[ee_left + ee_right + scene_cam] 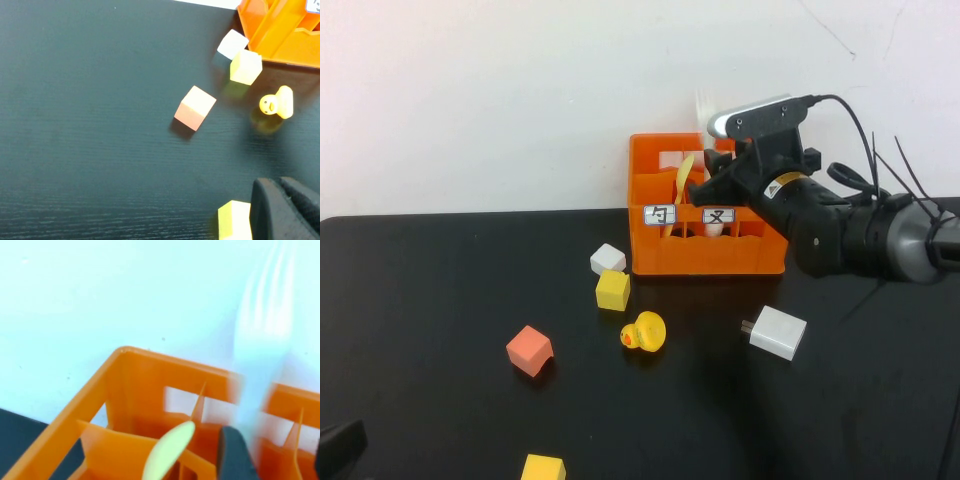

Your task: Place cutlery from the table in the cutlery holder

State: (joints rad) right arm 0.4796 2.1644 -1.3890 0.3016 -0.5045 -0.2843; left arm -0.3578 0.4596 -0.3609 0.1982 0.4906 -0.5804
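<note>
The orange cutlery holder (pixel 660 262) stands at the back of the black table (pixel 440 290). The pale yellow spoon (pixel 682 180) stands in its left compartment and also shows in the right wrist view (pixel 167 450). The white fork (pixel 703 103) stands upright over the compartment to the right, tines up, blurred in the right wrist view (pixel 260 350). My right gripper (pixel 712 185) is over the holder, jaws apart, with the fork against one finger (pixel 234 455). My left gripper (pixel 277 182) is shut and empty, high above the table's front left (pixel 340 448).
A white cube (pixel 607 259), a yellow cube (pixel 612 290), a yellow rubber duck (pixel 644 332) and a salmon cube (pixel 529 351) lie in front of the holder. A white adapter (pixel 778 332) lies right of them. Another yellow cube (pixel 542 468) sits beside my left gripper.
</note>
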